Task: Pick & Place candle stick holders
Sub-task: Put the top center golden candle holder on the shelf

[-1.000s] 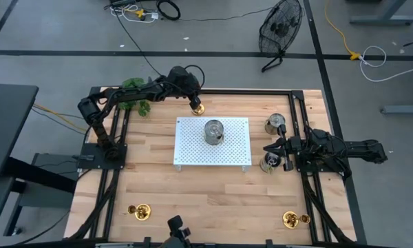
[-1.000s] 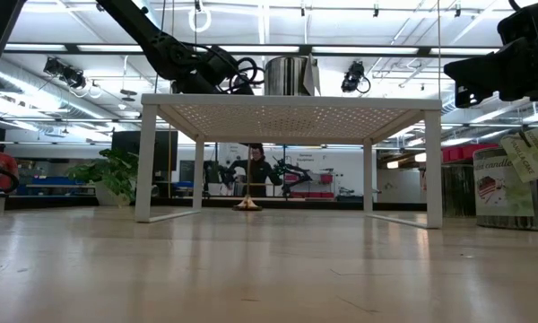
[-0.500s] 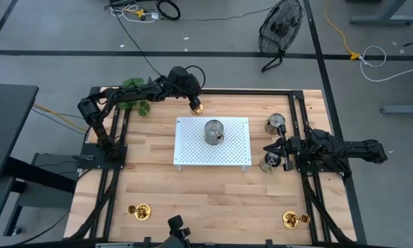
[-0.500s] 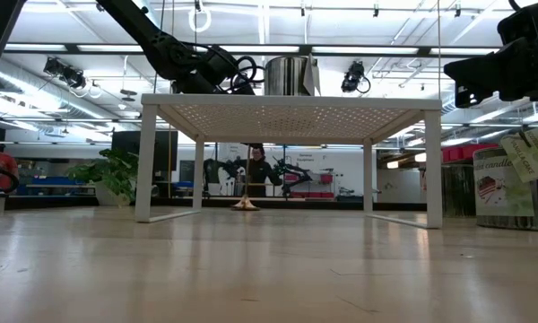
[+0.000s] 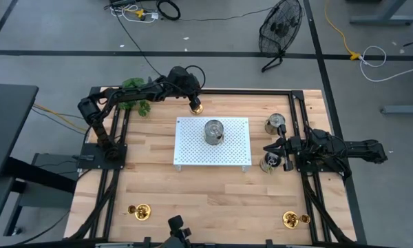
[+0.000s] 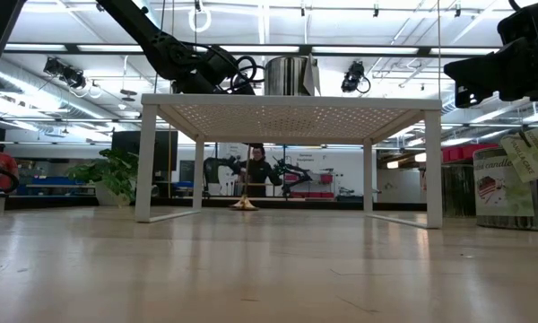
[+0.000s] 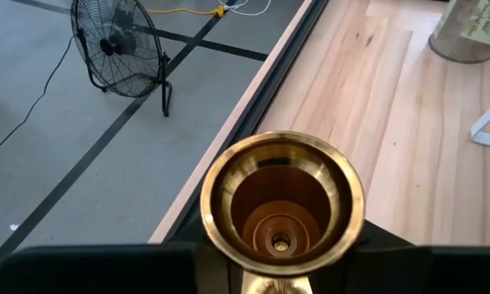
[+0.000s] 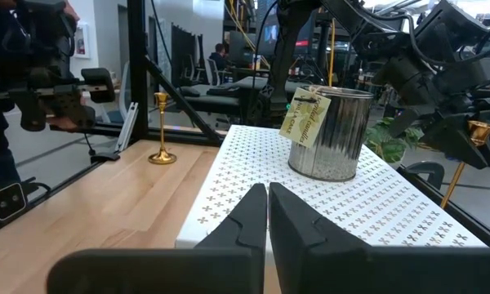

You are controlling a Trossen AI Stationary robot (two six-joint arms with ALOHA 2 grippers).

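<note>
I am seeing two candle stick holders at the bench's near corners, one near-left (image 5: pixel 140 210), one near-right (image 5: pixel 290 219). My right gripper (image 5: pixel 269 148) is idling closed at the right edge. By the far edge, my left gripper (image 5: pixel 193 103) is gripping the third holder (image 7: pixel 282 202); I judge next I'm carrying it to its place

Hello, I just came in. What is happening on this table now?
The left arm's tool holds a tall gold candle stick holder near the far edge of the wooden table, beside the white perforated stand that carries a metal tin. The right arm's tool waits shut at the right side. Two more gold holders stand at the near corners.
</note>
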